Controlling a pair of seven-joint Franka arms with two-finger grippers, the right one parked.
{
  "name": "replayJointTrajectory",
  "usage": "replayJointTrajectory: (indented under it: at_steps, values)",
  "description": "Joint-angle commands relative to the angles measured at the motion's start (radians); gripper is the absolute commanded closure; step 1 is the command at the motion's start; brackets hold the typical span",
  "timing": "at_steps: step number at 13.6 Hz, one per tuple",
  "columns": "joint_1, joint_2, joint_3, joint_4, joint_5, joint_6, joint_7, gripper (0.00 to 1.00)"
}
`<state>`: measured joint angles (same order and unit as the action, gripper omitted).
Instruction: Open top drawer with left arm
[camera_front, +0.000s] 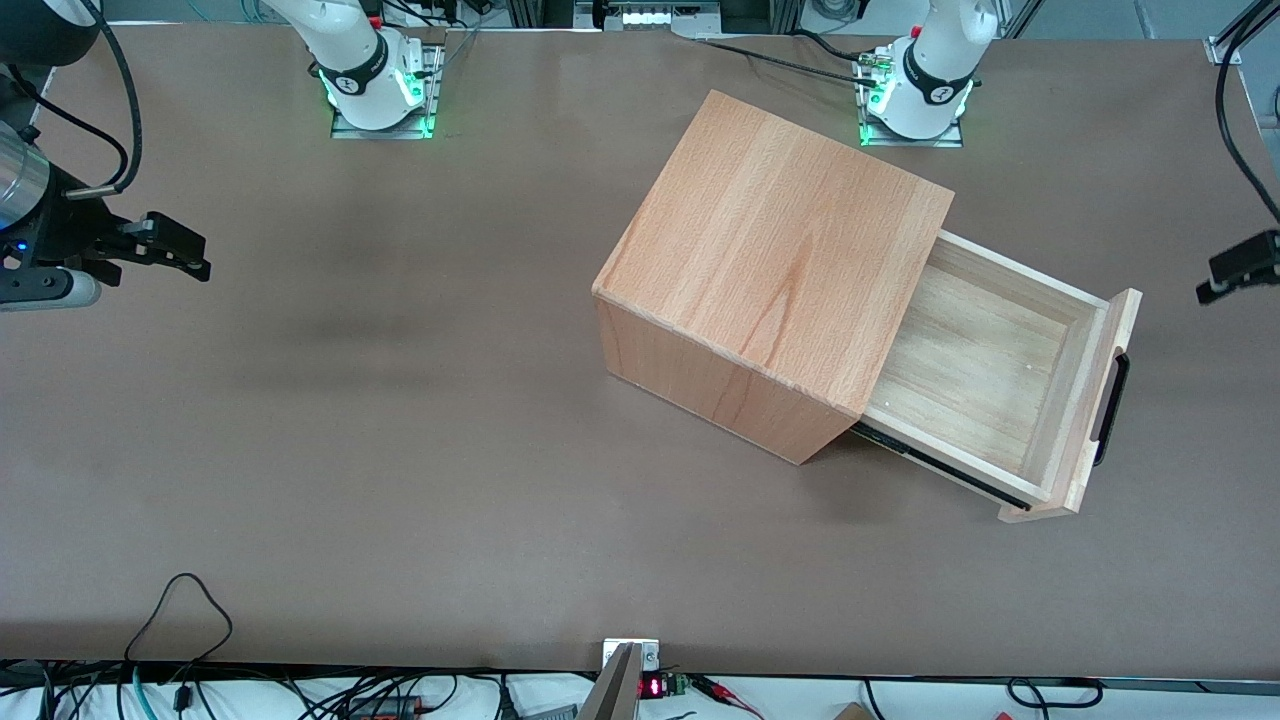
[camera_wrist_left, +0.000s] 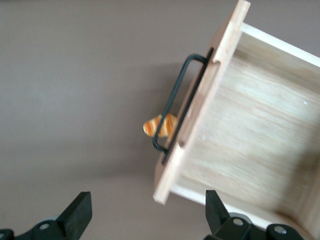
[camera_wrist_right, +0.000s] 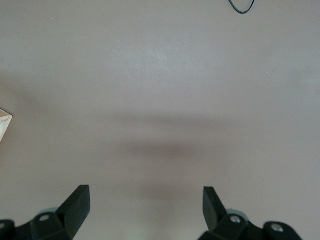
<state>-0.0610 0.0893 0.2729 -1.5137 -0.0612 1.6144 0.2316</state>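
Front view, cabinet: a big light beech-wood cube (camera_front: 775, 270) is set askew on the brown table (camera_front: 350, 450), nearer the working arm's end than the parked arm's, and closer to the table edge where the arm bases are bolted than to the camera-side edge.
Top drawer: the light beech-wood top drawer (camera_front: 985, 365) is seen pulled well out of the cube, toward the working arm's end of the table; its pale inside is exposed and nothing is seen in it.
Handle: a slim black bar handle (camera_front: 1110, 408) is mounted on the flat front panel.
Rail: a black slide rail (camera_front: 940, 465) is visible along the drawer side nearer the camera.
Left arm: only its white base (camera_front: 930, 80) and the tip of its black two-finger hand (camera_front: 1240, 265) are shown, the hand at the working arm's edge of the table.
Hand state: in the left wrist view the hand (camera_wrist_left: 145, 212) is spread wide and released, nothing between its fingers (camera_wrist_left: 77, 212); it is held above the table, apart from the drawer (camera_wrist_left: 250, 125) and the handle (camera_wrist_left: 175, 105).
Other item: a small orange-striped bread roll (camera_wrist_left: 160, 125) is glimpsed in the left wrist view through the handle loop, in front of the drawer panel.
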Motion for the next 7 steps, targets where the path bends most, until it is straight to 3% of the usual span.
replayJointTrajectory:
  at_steps: [1, 7]
  values:
    - [-0.010, -0.055, -0.026, 0.012, 0.038, -0.108, -0.119, 0.00]
    - [-0.008, -0.138, -0.069, 0.009, 0.038, -0.231, -0.257, 0.00]
